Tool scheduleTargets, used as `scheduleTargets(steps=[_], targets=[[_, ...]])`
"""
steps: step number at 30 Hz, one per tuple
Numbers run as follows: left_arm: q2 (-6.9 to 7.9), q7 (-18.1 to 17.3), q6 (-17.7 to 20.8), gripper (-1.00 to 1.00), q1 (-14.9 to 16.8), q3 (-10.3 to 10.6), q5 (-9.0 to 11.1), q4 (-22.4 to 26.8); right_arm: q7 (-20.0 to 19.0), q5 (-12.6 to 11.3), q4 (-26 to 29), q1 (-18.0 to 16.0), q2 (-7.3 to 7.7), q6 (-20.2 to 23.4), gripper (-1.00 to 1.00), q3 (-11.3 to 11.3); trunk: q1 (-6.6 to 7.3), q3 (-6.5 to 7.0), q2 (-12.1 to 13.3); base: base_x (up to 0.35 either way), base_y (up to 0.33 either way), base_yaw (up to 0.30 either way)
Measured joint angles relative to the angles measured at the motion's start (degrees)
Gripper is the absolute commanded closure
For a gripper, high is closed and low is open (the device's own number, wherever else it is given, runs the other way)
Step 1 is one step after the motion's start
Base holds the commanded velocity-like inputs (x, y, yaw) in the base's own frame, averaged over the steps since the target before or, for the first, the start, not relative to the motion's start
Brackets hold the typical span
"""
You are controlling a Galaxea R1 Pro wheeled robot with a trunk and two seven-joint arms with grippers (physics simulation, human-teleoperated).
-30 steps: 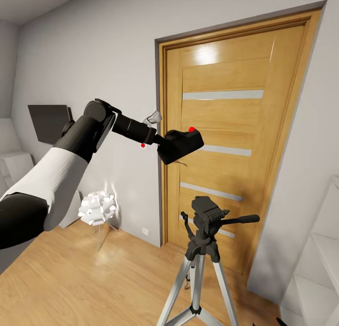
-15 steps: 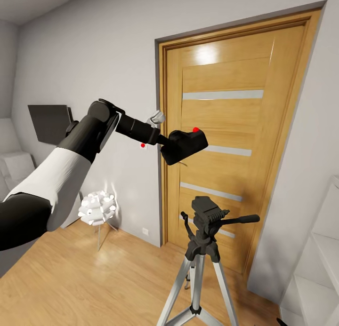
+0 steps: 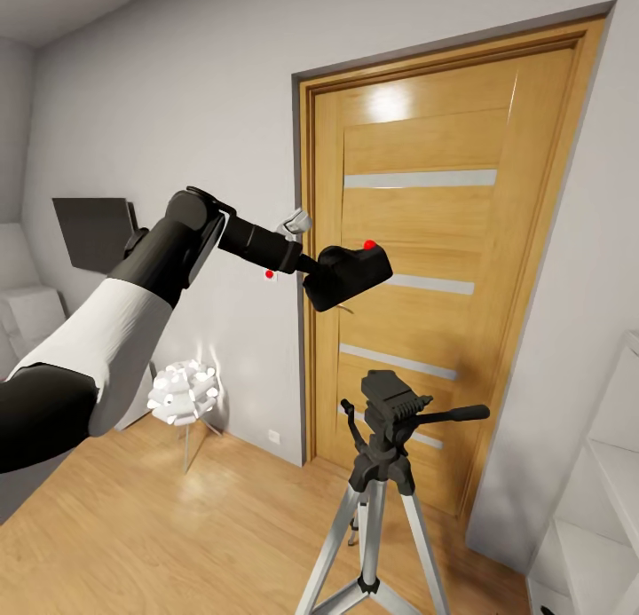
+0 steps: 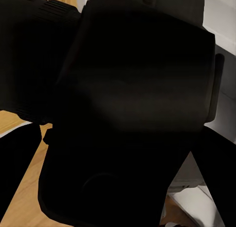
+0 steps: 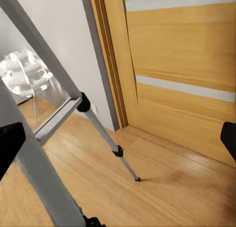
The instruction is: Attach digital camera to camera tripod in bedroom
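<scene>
The matte black digital camera (image 3: 349, 275), red button on top, hangs in the air in front of the door with my left gripper (image 3: 318, 280) shut on it. It sits above and slightly left of the camera tripod (image 3: 388, 409), whose black head and side handle (image 3: 454, 413) stand on silver legs; a clear gap separates camera and head. In the left wrist view the digital camera (image 4: 132, 104) shows very close as a dark block. In the right wrist view my right gripper (image 5: 118, 143) is open, low down beside the camera tripod's silver legs (image 5: 49, 84).
An oak door (image 3: 444, 136) with pale stripes is shut behind the tripod. A small white flower-shaped lamp (image 3: 184, 393) stands on the wood floor at left. White shelves (image 3: 595, 500) stand at right. A dark panel (image 3: 89, 229) hangs on the left wall.
My left arm carried the camera slightly right a second ago, then held still. The tripod has not moved.
</scene>
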State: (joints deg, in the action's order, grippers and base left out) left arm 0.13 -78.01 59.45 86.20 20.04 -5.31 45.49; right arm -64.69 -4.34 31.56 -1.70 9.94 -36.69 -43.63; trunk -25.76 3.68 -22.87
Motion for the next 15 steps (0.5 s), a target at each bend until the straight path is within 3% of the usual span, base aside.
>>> scheduleTargets(steps=[1,5,15], targets=[[-0.02,0.0,0.0,1.0,0.0,0.0,-0.01,0.04,-2.97,-0.05,0.0,0.0,0.0,0.08,-1.0,-1.58,0.0,0.0,0.0,0.0,0.0,0.0],[-0.08,-0.01,0.0,1.0,0.0,0.01,-0.02,0.0,-5.88,-0.07,0.0,0.0,-0.07,0.18,-1.0,-2.79,0.0,0.0,0.0,0.0,0.0,0.0],[-0.2,-0.02,-0.02,1.0,0.0,0.04,-0.02,0.0,-7.25,0.46,-0.19,-0.01,-0.97,0.24,-1.0,-3.25,0.0,0.0,0.0,0.0,0.0,0.0]])
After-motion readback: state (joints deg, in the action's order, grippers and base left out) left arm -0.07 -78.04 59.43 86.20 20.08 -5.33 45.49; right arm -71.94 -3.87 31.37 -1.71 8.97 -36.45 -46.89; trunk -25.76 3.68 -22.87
